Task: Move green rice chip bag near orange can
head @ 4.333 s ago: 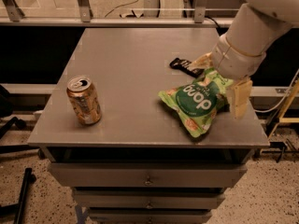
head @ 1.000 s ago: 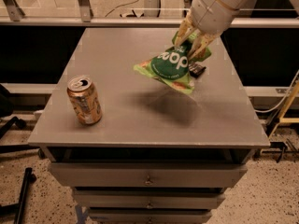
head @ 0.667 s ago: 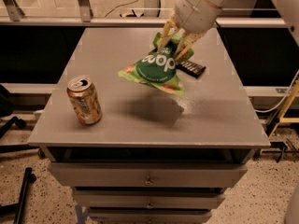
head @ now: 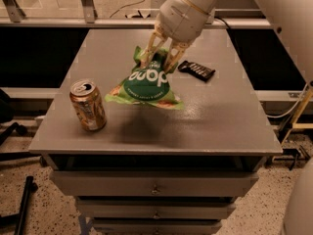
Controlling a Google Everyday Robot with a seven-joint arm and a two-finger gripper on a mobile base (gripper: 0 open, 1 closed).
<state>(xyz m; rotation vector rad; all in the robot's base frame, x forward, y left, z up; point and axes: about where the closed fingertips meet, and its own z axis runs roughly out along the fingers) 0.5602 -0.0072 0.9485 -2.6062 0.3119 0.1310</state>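
Note:
The green rice chip bag hangs in the air above the middle of the grey table, its dark-green round logo facing me. My gripper is shut on the bag's top edge, its tan fingers pinching the crinkled top. The orange can stands upright near the table's front left. The bag's lower left corner is close to the can, a small gap apart, and the bag casts a shadow on the table under it.
A small black bar-shaped wrapper lies on the table to the right of the gripper. The table has drawers below its front edge. A railing and cables run behind the table.
My gripper has picked up the green bag from the table's right side and carried it leftward to the middle of the table, closer to the can. The can has not moved.

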